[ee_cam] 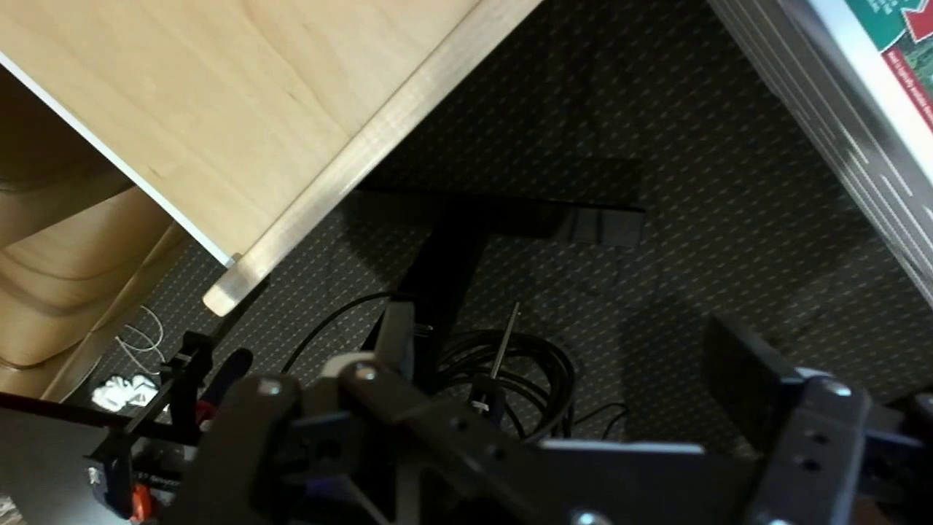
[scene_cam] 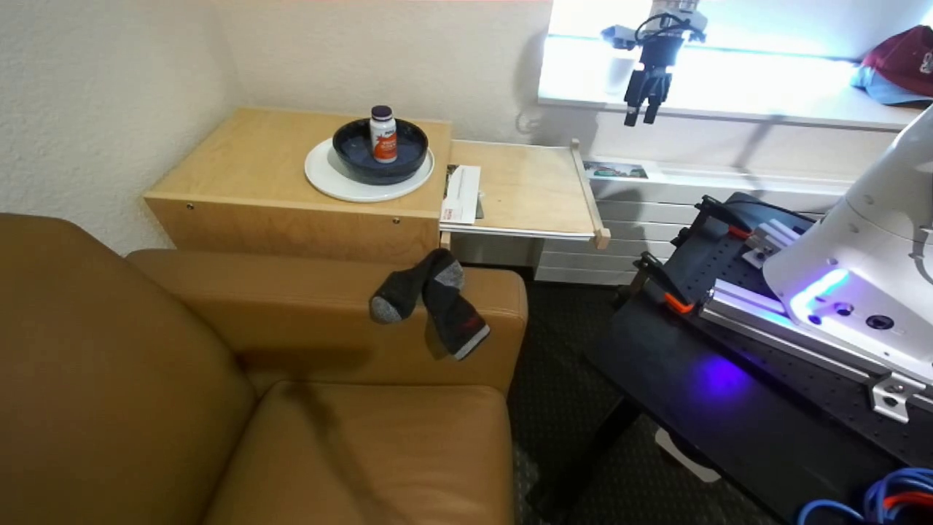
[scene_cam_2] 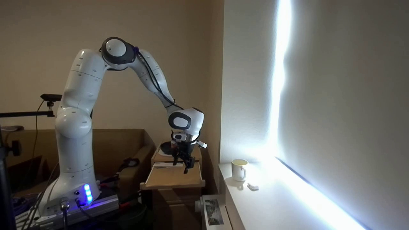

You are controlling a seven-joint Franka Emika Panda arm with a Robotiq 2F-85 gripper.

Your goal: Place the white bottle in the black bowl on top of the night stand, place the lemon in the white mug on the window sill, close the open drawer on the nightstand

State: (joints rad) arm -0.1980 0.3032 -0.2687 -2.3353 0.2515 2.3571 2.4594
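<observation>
The white bottle [scene_cam: 383, 138], with dark cap and orange-red label, stands upright in the black bowl [scene_cam: 408, 166]. The bowl rests on a white plate on the night stand [scene_cam: 240, 160]. The drawer [scene_cam: 543, 182] is pulled out; it also shows in the wrist view [ee_cam: 240, 109]. The white mug [scene_cam_2: 239, 171] stands on the window sill [scene_cam_2: 252, 207]. Yellow, maybe the lemon, shows in the mug's opening. My gripper [scene_cam: 640, 120] is open and empty, pointing down in the air near the drawer's outer end; its spread fingers show in the wrist view [ee_cam: 557, 324].
An envelope [scene_cam: 461, 195] lies in the drawer. A brown sofa [scene_cam: 350, 430] with dark socks [scene_cam: 437, 299] on its armrest stands before the night stand. A small white object [scene_cam_2: 252, 186] lies beside the mug. A radiator [scene_cam: 583, 251] runs below the sill. A red cap [scene_cam: 900, 62] is on the sill.
</observation>
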